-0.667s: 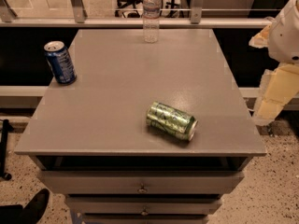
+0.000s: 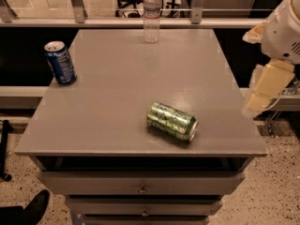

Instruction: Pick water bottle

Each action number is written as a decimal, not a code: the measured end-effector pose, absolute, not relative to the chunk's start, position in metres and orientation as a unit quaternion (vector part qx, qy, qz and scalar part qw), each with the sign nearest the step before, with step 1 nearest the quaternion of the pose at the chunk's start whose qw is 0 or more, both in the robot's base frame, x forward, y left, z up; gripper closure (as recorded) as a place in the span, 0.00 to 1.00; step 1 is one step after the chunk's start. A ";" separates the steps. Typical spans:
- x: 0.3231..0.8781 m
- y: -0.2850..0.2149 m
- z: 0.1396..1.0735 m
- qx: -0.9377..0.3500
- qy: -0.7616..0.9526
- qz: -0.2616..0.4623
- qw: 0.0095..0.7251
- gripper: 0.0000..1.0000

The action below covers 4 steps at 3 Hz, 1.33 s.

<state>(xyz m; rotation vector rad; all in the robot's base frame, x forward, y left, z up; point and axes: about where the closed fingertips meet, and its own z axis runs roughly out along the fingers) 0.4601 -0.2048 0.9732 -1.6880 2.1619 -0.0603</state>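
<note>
The water bottle (image 2: 151, 15) is clear with a white cap and a pale label band. It stands upright at the middle of the far edge of the grey table (image 2: 117, 88). My gripper (image 2: 257, 100), cream-coloured under a white arm housing, hangs just off the table's right edge at about mid depth. It is far from the bottle, to its right and nearer the camera, and holds nothing that I can see.
A blue soda can (image 2: 60, 62) stands upright near the left edge. A green soda can (image 2: 172, 121) lies on its side front of centre. A railing with posts (image 2: 77, 3) runs behind the table. Drawers (image 2: 140, 186) sit below the top.
My gripper has shifted slightly left, closer to the table's right edge. The bottle and both cans have not moved.
</note>
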 end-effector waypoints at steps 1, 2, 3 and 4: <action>0.513 -0.188 0.967 -0.591 0.765 -0.004 0.258 0.00; 0.576 -0.157 0.965 -0.568 0.756 0.020 0.324 0.00; 0.656 -0.118 0.960 -0.526 0.755 0.052 0.389 0.00; 0.695 -0.084 0.957 -0.509 0.756 0.065 0.408 0.00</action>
